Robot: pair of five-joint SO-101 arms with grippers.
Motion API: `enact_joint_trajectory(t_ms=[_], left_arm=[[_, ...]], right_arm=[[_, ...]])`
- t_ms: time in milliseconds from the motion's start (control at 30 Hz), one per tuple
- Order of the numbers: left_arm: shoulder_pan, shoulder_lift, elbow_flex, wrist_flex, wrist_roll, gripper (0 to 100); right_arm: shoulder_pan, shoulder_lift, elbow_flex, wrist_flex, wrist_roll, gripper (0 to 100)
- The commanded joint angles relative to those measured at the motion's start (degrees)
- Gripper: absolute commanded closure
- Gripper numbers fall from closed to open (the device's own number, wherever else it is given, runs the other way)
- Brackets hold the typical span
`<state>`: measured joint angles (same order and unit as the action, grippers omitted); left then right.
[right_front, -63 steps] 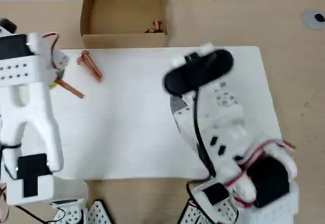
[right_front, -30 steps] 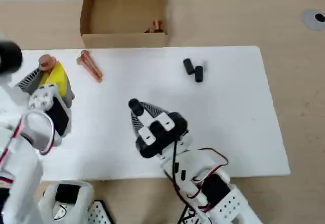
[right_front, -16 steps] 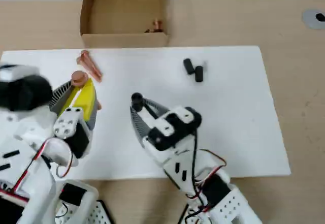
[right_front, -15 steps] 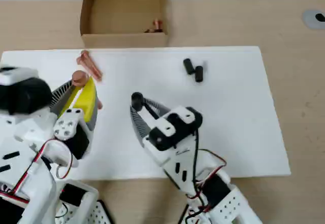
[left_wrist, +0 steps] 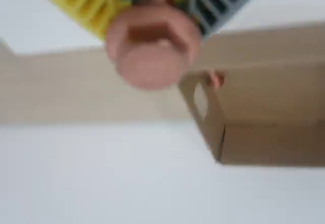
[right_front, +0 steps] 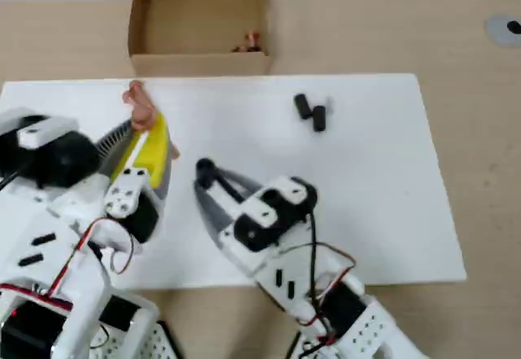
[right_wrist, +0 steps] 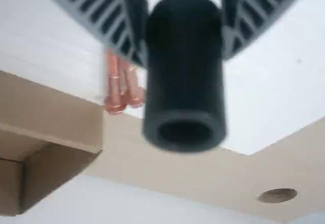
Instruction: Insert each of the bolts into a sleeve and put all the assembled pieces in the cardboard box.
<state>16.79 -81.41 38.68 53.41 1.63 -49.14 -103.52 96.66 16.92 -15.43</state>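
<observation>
The cardboard box [right_front: 195,17] sits behind the sheet [right_front: 366,196]; two sleeves [right_front: 311,112] lie on the sheet, right of the loose bolts [right_front: 133,92].

A copper-toned metal bolt [left_wrist: 152,46] with a dull sheen, a matt black sleeve [right_wrist: 185,66], a matt brown cardboard box [right_front: 199,64], and a smooth white sheet [right_front: 383,180] on a pale wood-look surface [right_front: 480,131].

Left claw [right_front: 145,124] is clamped tight on a bolt [right_front: 139,105], yellow finger [right_front: 146,151] on one side, grey finger [right_front: 114,137] on the other, and the bolt's head pokes out past the tips. Right claw [right_front: 207,177] is pinched on a black sleeve [right_wrist: 185,71], whose open end juts beyond the tips. Both arms stretch forward from their bases, claws side by side, near but apart.
</observation>
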Motion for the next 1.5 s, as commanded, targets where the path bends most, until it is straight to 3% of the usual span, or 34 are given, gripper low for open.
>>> enact_joint_trajectory(t_ms=[0, 233, 533, 933, 1467], left_arm=[[0.88, -0.04, -0.18, -2.29, 0.09, 100], [1.49, -0.04, 2.73, -2.02, 0.26, 100], [9.41, 0.04, 6.07, -5.98, -1.41, 100], [9.14, -0.22, 6.68, -8.44, -9.67, 100], [9.58, 0.04, 6.86, -8.35, -10.55, 99]], right_arm=[[-1.01, -7.96, -0.04, -1.05, -0.35, 98.9], [-1.01, -7.96, -0.04, 1.49, -0.35, 98.9], [-1.01, -7.96, -0.04, 1.49, -0.35, 98.9], [-1.01, -7.96, -0.04, 1.58, -0.26, 98.9], [-1.01, -7.96, -0.04, 3.43, -0.26, 98.9]])
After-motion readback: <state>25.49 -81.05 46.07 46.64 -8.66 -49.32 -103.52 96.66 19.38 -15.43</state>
